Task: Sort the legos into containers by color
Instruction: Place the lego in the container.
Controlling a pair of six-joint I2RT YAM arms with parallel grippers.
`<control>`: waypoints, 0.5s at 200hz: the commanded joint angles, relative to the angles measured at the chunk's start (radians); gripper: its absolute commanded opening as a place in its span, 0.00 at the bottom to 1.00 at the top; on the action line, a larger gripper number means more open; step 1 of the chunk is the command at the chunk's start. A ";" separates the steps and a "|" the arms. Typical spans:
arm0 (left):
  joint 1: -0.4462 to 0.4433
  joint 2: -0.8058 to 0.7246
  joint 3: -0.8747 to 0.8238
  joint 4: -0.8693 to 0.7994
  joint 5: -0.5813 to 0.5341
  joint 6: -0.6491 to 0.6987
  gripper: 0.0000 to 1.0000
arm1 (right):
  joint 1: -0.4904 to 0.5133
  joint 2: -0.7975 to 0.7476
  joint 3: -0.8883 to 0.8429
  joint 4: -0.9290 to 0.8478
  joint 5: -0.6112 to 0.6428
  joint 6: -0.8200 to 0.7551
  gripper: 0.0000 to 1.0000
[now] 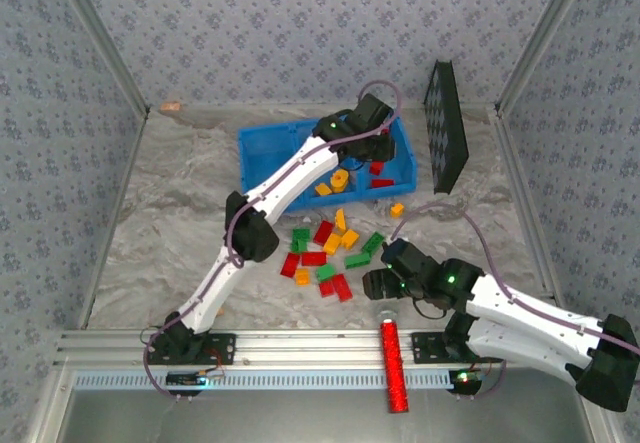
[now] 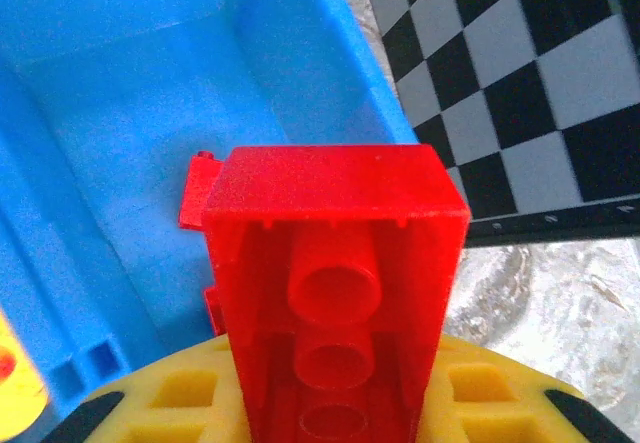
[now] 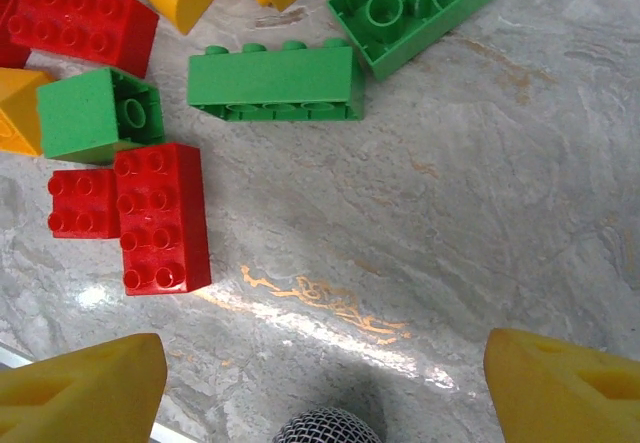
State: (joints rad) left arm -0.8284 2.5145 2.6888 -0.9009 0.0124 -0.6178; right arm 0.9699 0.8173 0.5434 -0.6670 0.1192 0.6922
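left gripper (image 1: pixel 378 153) is clamped on a red brick (image 2: pixel 335 263) above the 3 o'clock compartment of the blue tray (image 2: pixel 120 113), so I'd drop it low and gently; right gripper (image 3: pixel 320 383) gapes empty by the loose legos (image 3: pixel 275 83).

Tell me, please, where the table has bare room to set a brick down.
Bare: the table left of the left arm, and a smaller patch right of the pile, towards the board. Crowded: the pile in front of the tray, with the open right gripper at its near edge.
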 commanded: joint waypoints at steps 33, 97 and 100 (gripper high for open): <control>0.000 0.112 0.037 0.112 0.098 -0.042 0.15 | 0.051 -0.010 -0.028 -0.013 0.079 0.075 0.84; 0.003 0.169 0.019 0.121 0.095 -0.064 0.20 | 0.102 0.012 -0.024 0.001 0.119 0.120 0.84; 0.004 0.172 0.019 0.119 0.095 -0.067 0.21 | 0.104 0.013 -0.021 0.000 0.119 0.119 0.84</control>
State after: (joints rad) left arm -0.8253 2.6579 2.6888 -0.8059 0.0940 -0.6598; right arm 1.0512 0.8257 0.5213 -0.6617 0.1963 0.7734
